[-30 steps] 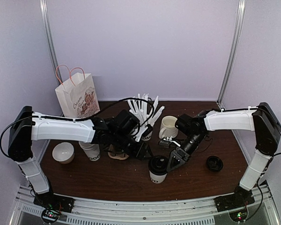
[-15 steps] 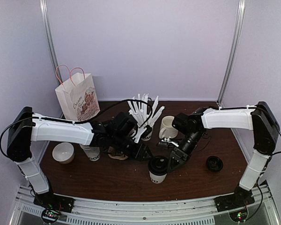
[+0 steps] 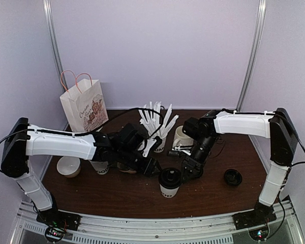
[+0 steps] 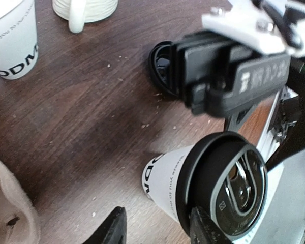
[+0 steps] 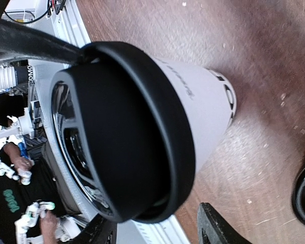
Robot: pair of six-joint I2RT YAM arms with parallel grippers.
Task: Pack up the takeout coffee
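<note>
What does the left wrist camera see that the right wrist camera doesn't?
Only the left wrist view shows the cream mug, a second printed cup cut off at the top, and the right gripper seen from outside, with a loose black lid behind it. Only the right wrist view shows a person in a dark shirt past the table's edge. Both show the lidded cup, its black lid and the brown table.
</note>
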